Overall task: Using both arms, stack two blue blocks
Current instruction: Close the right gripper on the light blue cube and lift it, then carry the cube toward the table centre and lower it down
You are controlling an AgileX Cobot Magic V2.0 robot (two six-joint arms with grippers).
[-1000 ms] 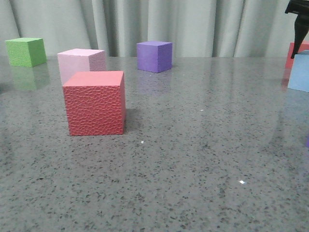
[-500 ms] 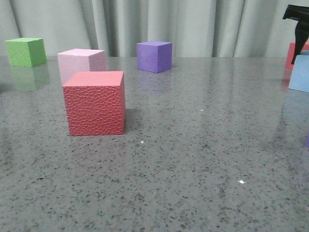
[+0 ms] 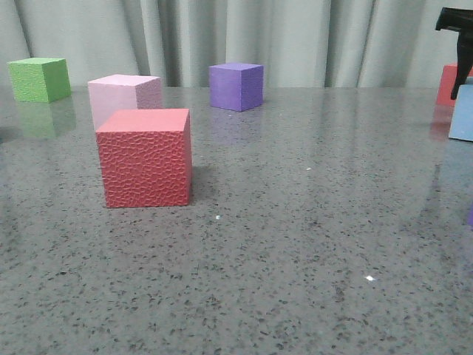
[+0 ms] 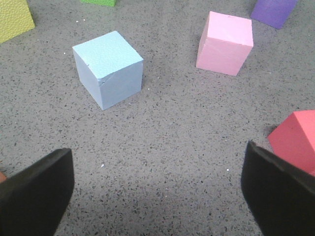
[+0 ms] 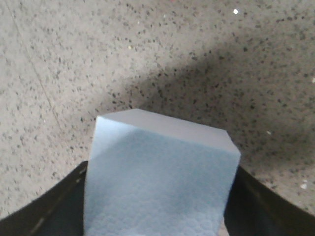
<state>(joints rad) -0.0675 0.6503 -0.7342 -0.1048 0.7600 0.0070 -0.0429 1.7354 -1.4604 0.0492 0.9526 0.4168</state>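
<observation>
The right gripper (image 5: 157, 216) was clamped on one pale sky-blue foam cube (image 5: 157, 182) at the far right. The left gripper (image 4: 157, 191) stood spread near the other blue cube (image 4: 108, 69), resting on the speckled grey table (image 4: 172, 142).

Even, soft light; the glossy tabletop (image 3: 295, 222) mirrors the cubes faintly. Shadows are soft. The right wrist view is slightly blurred.

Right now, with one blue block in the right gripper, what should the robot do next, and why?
Probably carry the held blue block toward the other blue block. The right gripper is shut on one, and the left gripper hangs open with the second block on the table, nothing on top.
</observation>
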